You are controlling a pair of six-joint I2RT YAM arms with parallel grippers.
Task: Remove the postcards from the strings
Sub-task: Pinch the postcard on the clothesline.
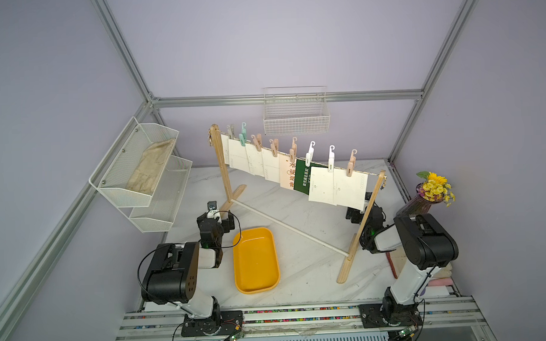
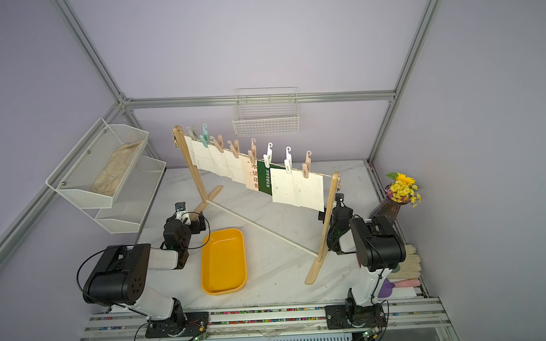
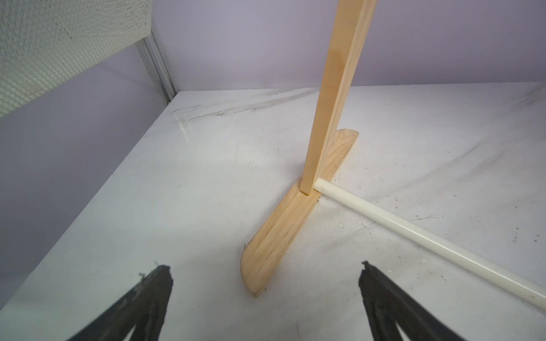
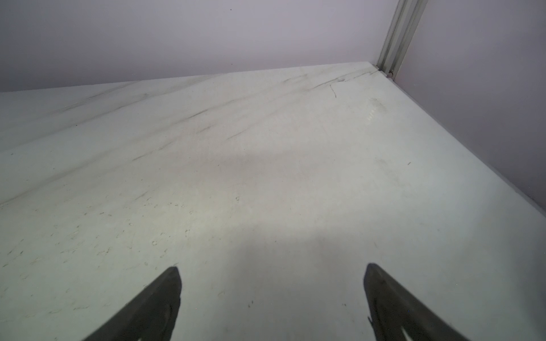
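Both claws are spread wide and hold nothing. The left claw [image 3: 265, 267] hovers low over the counter [image 3: 147, 192] at the foot of the wooden post [image 3: 331, 118] on my left. The right claw [image 4: 272, 267] is over bare counter close to the other post.

The postcards [image 1: 271, 168] all hang from the strings [image 1: 373, 174], each pinched at its top edge by a peg [image 1: 331, 163], and they overlap like shingles. The line runs on a slant, far on my left and nearer on my right. The cards' faces turn towards the arms. The cream [image 1: 288, 174] and dark green [image 1: 301, 176] cards seem to hang with the long side down.

I judge them light, thin and easily creased, stiff enough to hold flat but slippery on the face. I would take each by its free lower edge or corner and pull straight down, out of the peg. A sideways tug could sway the line or tip the stand.
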